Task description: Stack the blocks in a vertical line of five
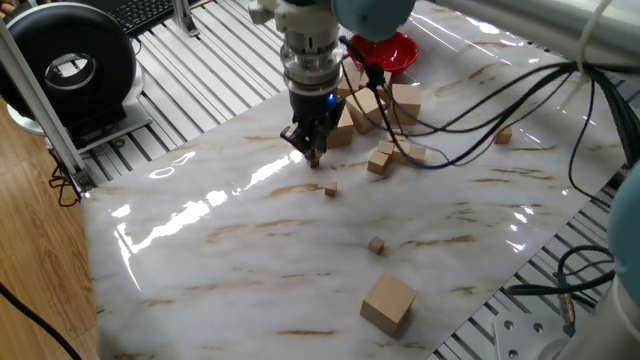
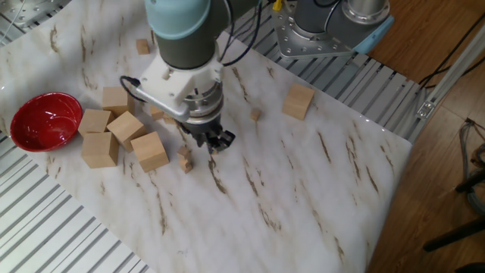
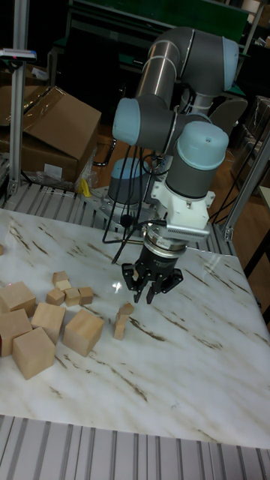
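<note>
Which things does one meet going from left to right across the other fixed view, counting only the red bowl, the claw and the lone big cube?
Red bowl → claw → lone big cube.

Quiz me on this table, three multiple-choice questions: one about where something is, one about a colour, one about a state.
1. The large cube that stands alone is:
A. inside the bowl
B. near the table edge, far from the bowl
C. between the gripper's fingers

2. The bowl is:
A. red
B. green
C. white

3. The gripper is:
A. shut on a large cube
B. lifting the bowl
C. open, holding nothing

Answers:
1. B: the lone large cube sits near the edge of the table.
2. A: the bowl is plainly red.
3. C: the tall fixed view shows the gripper spread and empty.
</note>
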You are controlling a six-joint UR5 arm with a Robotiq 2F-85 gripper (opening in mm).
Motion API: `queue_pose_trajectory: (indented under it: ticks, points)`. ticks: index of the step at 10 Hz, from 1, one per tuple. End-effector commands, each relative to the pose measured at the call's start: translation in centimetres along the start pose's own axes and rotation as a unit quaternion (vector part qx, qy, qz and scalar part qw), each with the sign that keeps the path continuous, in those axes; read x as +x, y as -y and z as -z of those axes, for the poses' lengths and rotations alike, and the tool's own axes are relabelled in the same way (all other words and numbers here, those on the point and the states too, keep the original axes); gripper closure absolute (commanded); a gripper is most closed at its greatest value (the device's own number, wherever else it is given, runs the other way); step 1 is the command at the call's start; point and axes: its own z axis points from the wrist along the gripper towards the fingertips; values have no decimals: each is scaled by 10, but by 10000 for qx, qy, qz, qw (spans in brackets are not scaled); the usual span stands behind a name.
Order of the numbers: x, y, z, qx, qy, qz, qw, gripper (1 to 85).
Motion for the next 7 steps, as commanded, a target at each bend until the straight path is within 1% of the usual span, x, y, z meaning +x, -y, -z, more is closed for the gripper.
queue_pose_trajectory:
  ticks: [1, 2, 3, 4, 5, 6, 7]
  points:
    - [4, -10, -14, -94, -51, 127, 9999, 533]
    - [-2, -6, -24, -4, 53, 277, 9996, 523]
    - [1, -1, -31, 95, -20, 586, 9982, 510]
    - [15, 2, -37, 77, -272, 901, 9955, 457]
    - [14, -1, -40, 5, -249, 837, 9962, 410]
    - [25, -17, -39, -295, -431, 537, 9972, 407]
    - [27, -24, -39, -441, -482, 406, 9970, 413]
